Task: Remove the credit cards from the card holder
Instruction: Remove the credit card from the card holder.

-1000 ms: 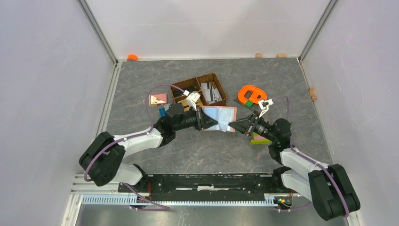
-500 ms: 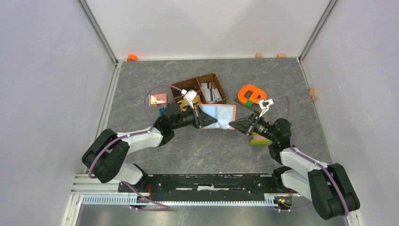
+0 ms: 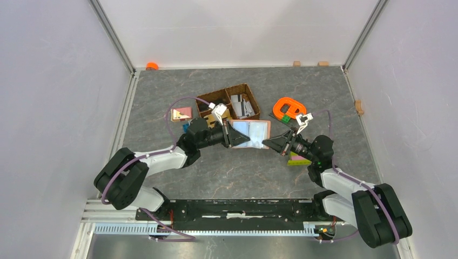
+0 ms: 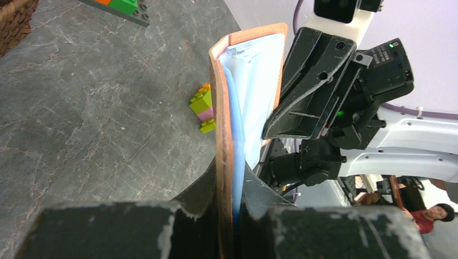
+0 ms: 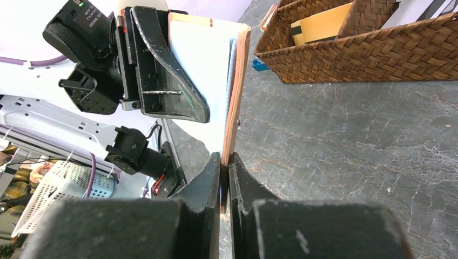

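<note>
The reddish-brown card holder (image 3: 251,134) is held open above the table between both grippers, its pale shiny sleeves facing up. My left gripper (image 3: 237,138) is shut on its left edge; in the left wrist view (image 4: 229,178) the jaws pinch the leather (image 4: 221,118) and a pale blue sleeve. My right gripper (image 3: 266,143) is shut on its right edge, and the right wrist view (image 5: 224,162) shows the leather (image 5: 237,81) clamped. Several grey cards (image 3: 241,105) lie in the woven basket's right compartment. No card shows sticking out of the holder.
The dark-brown divided basket (image 3: 229,91) stands just behind the holder and shows in the right wrist view (image 5: 367,54). An orange ring-shaped piece (image 3: 289,108) lies at the right. Toy bricks (image 3: 298,159) sit under the right arm. A pink-and-tan piece (image 3: 181,114) and a blue block (image 3: 186,128) lie at the left.
Both grippers and the open card holder have stayed in place. The left grip stays the same; the right gripper has closed a little more.
</note>
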You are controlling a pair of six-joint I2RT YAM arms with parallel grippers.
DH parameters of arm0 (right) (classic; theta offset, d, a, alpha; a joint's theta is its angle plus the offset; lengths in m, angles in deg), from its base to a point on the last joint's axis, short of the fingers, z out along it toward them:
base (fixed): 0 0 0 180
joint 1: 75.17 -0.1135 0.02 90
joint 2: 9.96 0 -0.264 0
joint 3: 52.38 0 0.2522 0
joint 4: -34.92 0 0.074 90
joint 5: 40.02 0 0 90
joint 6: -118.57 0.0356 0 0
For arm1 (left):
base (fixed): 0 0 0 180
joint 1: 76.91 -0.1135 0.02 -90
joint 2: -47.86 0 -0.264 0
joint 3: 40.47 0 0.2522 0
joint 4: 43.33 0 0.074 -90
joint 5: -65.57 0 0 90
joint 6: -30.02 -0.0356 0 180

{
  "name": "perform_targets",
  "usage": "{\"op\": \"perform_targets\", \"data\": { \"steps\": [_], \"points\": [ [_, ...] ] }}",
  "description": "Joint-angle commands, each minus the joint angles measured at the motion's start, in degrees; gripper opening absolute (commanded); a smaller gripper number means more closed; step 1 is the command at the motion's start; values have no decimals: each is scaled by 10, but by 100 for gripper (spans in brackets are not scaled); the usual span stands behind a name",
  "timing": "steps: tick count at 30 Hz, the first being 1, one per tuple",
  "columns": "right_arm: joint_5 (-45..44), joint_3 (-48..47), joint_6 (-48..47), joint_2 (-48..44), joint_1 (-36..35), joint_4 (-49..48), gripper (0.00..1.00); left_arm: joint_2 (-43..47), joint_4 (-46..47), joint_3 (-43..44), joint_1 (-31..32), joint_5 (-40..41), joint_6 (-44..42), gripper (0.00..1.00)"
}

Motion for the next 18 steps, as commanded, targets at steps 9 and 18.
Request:
{"op": "perform_targets", "data": {
  "steps": [9,18],
  "points": [
    [3,-22,-10,2,-15,-10,0,37,-101,44,39,59,-75,63],
    [-3,-21,-10,2,-19,-11,0,46,-271,96,80,220,-156,90]
  ]
}}
